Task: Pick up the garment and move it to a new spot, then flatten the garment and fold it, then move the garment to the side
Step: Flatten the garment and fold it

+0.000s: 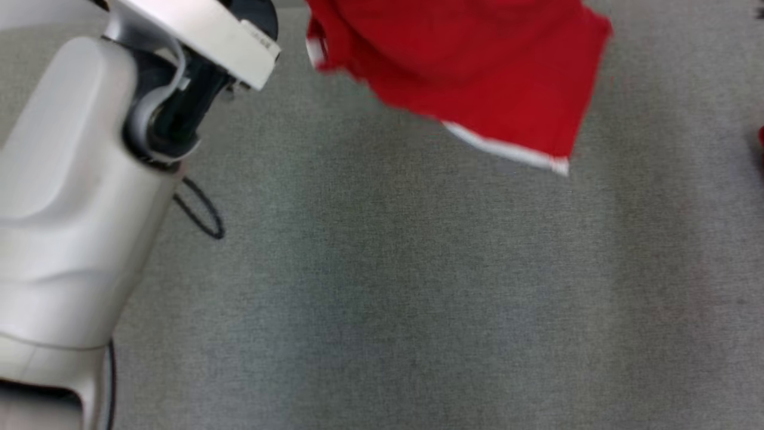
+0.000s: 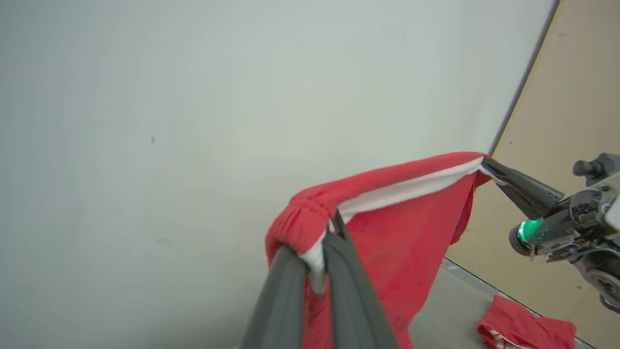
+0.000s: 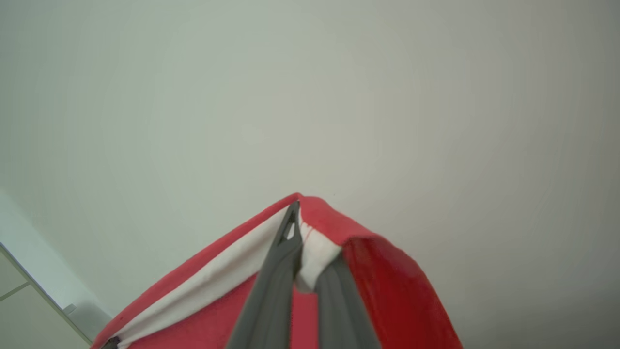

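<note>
The left pincer (image 2: 320, 245) is closed on one end of the waistband (image 2: 387, 194) of the red garment (image 2: 407, 242), with a fold of the white inner band squeezed between its two dark fingers. The right pincer (image 3: 307, 245) is likewise clamped on the band's other end, its fingers pressed together over the white lining. The band runs nearly taut between the two grips, which looks deliberate: holding the garment by its two upper corners lets the cloth hang open under its own weight instead of bunching.

From the band outward, the body of the garment (a pair of shorts, by the elastic top and white-trimmed hem) drapes freely below. In the head view its lower part hangs at the upper edge, well clear of the grey floor (image 1: 418, 286), and its outline is blurred, so it may be swinging. The robot's pale left forearm (image 1: 71, 197) rises at the left, with a dark cable (image 1: 203, 215) looping beside it.

A second red garment (image 2: 528, 332) lies crumpled on the floor near the beige wall (image 2: 571, 97), apart from the held one.

The judgement is that the carry to a new spot is under way; laying flat and folding are not yet done.
</note>
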Robot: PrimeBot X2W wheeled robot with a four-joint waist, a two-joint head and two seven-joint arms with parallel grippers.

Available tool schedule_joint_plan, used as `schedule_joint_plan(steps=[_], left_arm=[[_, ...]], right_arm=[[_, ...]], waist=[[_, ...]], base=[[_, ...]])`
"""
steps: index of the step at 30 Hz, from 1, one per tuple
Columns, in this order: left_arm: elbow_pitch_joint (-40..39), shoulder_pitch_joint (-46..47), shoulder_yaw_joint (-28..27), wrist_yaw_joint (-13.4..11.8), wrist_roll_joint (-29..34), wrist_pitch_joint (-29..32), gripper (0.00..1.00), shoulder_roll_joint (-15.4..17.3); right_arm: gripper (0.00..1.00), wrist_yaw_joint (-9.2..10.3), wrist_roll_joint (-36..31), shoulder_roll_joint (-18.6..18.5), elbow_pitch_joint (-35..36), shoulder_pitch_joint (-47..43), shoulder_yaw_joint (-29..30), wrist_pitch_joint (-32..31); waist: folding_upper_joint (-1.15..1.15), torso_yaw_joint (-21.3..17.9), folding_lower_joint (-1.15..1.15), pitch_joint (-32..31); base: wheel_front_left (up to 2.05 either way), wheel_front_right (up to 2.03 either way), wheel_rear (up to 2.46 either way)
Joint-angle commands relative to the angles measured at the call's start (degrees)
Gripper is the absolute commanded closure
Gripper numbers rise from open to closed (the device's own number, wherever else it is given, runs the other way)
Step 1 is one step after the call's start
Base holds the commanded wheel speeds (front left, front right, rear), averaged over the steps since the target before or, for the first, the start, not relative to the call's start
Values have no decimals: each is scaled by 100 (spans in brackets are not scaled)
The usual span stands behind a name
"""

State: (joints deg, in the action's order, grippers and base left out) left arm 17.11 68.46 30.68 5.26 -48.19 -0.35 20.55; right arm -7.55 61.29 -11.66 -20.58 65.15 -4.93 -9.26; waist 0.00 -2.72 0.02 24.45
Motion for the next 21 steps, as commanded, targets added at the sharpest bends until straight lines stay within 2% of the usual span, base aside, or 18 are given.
schedule_joint_plan(steps=[1, 5, 9, 13, 21], left_arm=[[110, 83, 22, 28, 52, -153, 100, -56], [921, 117, 245, 149, 419, -1141, 100, -354], [1112, -454, 717, 213, 653, -1437, 100, -464], [599, -1395, 1039, 223, 509, -1478, 100, -383], [-715, -3787, 755, 196, 530, -1479, 100, 69]], right_arm=[[100, 15, -23, 42, -63, 71, 51, 83], [100, 15, -17, 256, -151, -258, 12, 364], [100, 14, 131, 5, 317, -1252, -283, 358], [100, 13, 461, -416, 1056, -2726, -607, 219], [100, 12, 1008, -1358, 2325, -5326, -928, -7]], waist=[[0, 23, -2, 39], [0, 38, -2, 3], [0, 50, -2, -189], [0, 56, -2, -421], [0, -9, -2, -1094]], base=[[0, 0, 0], [0, 0, 0], [0, 0, 0], [0, 0, 0], [0, 0, 0]])
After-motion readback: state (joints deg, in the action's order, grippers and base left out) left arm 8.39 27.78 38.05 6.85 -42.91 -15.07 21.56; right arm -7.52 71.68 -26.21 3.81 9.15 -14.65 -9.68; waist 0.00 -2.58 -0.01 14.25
